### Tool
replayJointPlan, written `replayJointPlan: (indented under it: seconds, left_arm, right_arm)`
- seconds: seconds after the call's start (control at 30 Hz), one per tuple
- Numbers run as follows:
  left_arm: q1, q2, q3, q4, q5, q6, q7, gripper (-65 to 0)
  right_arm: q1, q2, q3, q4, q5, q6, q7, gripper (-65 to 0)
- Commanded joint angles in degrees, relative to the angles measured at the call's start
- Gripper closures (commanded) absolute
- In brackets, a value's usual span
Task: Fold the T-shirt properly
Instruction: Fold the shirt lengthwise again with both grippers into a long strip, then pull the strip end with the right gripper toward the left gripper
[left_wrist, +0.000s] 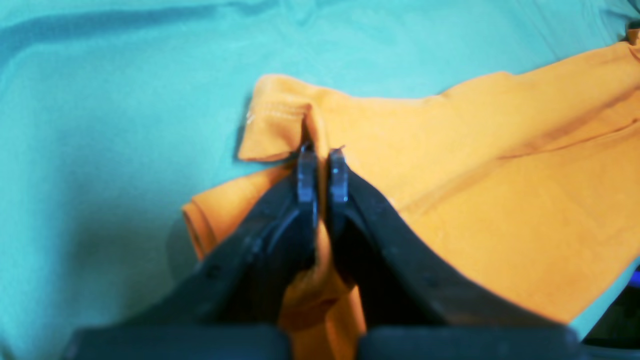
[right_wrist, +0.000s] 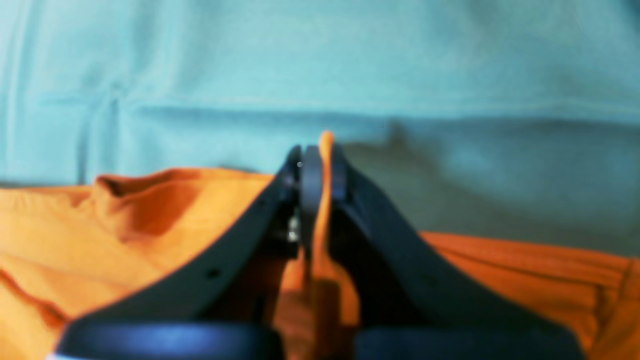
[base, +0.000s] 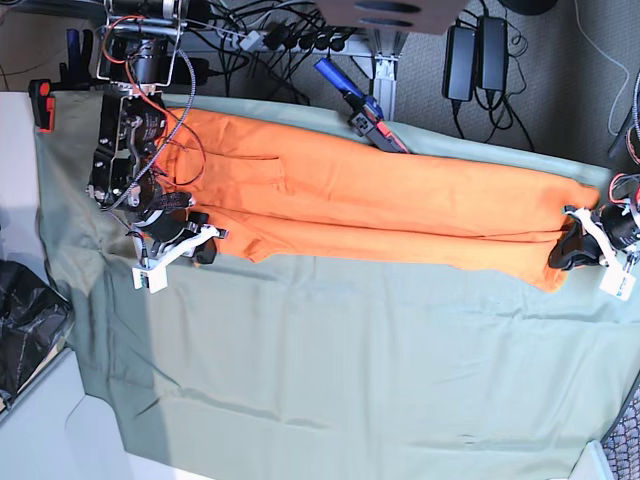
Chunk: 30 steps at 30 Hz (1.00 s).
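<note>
The orange T-shirt (base: 400, 200) lies as a long folded band across the far half of the sage-green sheet (base: 350, 350). My left gripper (base: 562, 255) is at the band's right end, shut on a fold of shirt fabric (left_wrist: 450, 175) next to a stitched hem; the jaws (left_wrist: 322, 160) pinch orange cloth between them. My right gripper (base: 205, 250) is at the band's left end, shut (right_wrist: 317, 160) on an upright edge of the shirt (right_wrist: 100, 235). The neck tag is not visible.
A blue-handled tool (base: 350, 95) rests at the sheet's far edge against the shirt. Cables and power bricks (base: 470, 50) lie beyond it. A black bag (base: 25, 320) sits off the sheet at left. The near half of the sheet (left_wrist: 125, 100) shows only wrinkles.
</note>
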<state>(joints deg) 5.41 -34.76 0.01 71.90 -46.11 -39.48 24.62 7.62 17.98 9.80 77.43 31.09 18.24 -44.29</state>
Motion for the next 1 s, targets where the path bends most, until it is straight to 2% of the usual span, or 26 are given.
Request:
replayJointPlan:
  seconds: [0.0,0.07,0.2,0.37,0.5,0.57,0.7,0.73,0.8,0.83,0.97]
  left_arm:
    - [-0.6,-1.0,-0.5,0.8,-0.9,-0.5,-1.0,0.0]
    - [-0.5,-1.0,-0.5,0.8,-0.9,-0.5,-1.0,0.0]
    - [-0.3,-1.1,-0.5,0.8,-1.0,-0.5,-0.7,0.0]
    - [-0.1,-2.1,-0.5,1.0,-4.3,-0.5,4.2,0.0]
    - [0.7,-3.5,-0.6,1.1,-7.3,-0.5,6.1,0.0]
    - [0.7,-3.9,-0.6,1.1,-7.3,-0.5,6.1,-6.5]
    - [0.7,-4.2,-0.6,1.1,-7.3,-0.5,6.4,-26.8]
    - [0.7,-4.2,-0.6,1.1,-7.3,-0.5,6.5,-30.0]
    - [0.7,-4.3,-0.6,1.1,-7.3,-0.5,6.5,-33.2]
    - [0.7,-4.5,-0.6,1.1,-7.3,-0.5,6.7,-33.2]
    - [0.7,-6.2,-0.6,1.1,-7.3,-0.5,7.5,-33.2]
  right_arm:
    - [1.0,0.8,0.5,2.2,1.6,5.8,-0.7,0.0]
    - [0.1,0.8,0.8,5.4,2.8,5.8,-3.2,0.0]
    - [-5.2,1.8,1.6,15.1,3.5,5.9,-4.4,0.0]
    - [-13.4,3.9,1.7,23.7,3.4,6.0,-5.0,0.0]
    - [-19.0,4.2,3.1,26.7,3.4,6.0,-5.0,0.0]
    - [-20.9,4.2,4.1,26.8,3.4,6.0,-5.0,0.0]
    - [-23.5,4.2,5.1,26.8,3.4,6.0,-4.4,0.0]
    - [-23.8,4.2,5.1,26.8,3.3,6.0,-4.3,-10.4]
    - [-24.4,4.0,5.1,26.8,1.9,6.0,-3.8,-37.8]
    - [-24.5,4.0,5.1,26.8,1.3,6.0,-3.5,-45.4]
    - [-24.5,4.0,5.1,26.8,0.8,6.0,-3.5,-44.7]
